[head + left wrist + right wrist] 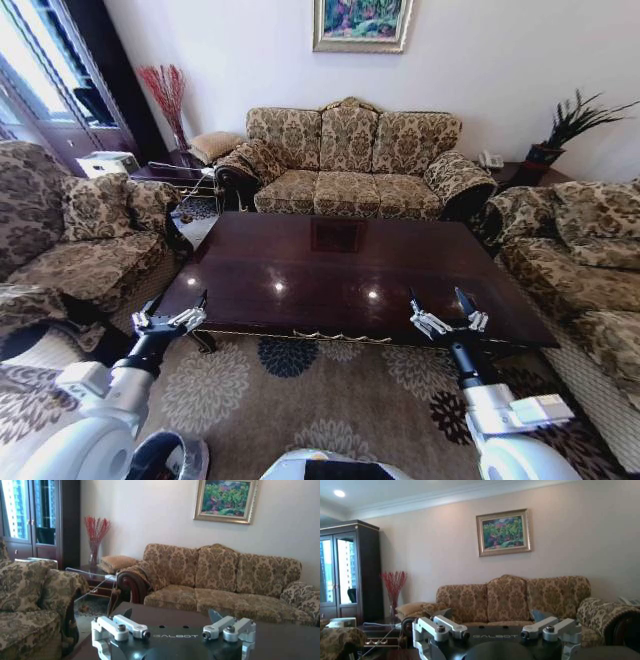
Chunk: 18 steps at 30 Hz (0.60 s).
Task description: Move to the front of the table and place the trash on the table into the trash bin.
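The table (340, 285) has a glossy dark brown top and stands right before me, among the sofas. Its top (285, 641) shows only reflections of lights and the picture; the trash is out of view. My left gripper (170, 312) hovers open over the table's near left corner, fingers spread wide (171, 614). My right gripper (448, 310) is open too, above the near right edge (491, 613). Nothing is held in either. A round dark rim (170, 455), possibly the trash bin, sits on the carpet at the bottom left, partly hidden by my left arm.
A patterned three-seat sofa (350, 165) stands behind the table, an armchair (80, 240) on the left and another sofa (580, 270) on the right. A glass side table (175, 178) is at the back left. Patterned carpet (320, 400) lies between me and the table.
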Tool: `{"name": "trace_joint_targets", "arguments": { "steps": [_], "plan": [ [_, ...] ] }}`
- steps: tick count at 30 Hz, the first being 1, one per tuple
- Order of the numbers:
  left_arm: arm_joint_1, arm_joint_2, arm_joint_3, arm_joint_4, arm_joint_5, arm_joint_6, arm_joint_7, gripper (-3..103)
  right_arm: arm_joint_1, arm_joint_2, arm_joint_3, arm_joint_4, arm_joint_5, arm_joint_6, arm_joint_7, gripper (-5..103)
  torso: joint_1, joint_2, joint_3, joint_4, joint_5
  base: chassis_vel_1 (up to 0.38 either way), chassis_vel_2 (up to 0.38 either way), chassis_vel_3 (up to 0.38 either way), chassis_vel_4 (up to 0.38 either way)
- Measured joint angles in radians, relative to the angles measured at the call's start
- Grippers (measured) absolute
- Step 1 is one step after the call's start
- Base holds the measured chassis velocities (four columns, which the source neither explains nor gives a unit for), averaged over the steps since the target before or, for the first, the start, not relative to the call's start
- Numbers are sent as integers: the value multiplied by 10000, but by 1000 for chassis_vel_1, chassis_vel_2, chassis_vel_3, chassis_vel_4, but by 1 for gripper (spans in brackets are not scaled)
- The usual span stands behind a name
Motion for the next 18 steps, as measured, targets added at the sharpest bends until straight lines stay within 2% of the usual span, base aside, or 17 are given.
{"name": "trace_joint_targets", "arguments": {
  "steps": [18],
  "plan": [
    [0,1,-1,0,0,0,0,100,0,0,0,0,5,-2,4,100,0,0,0,0,0,0,0,0,0]
  ]
}}
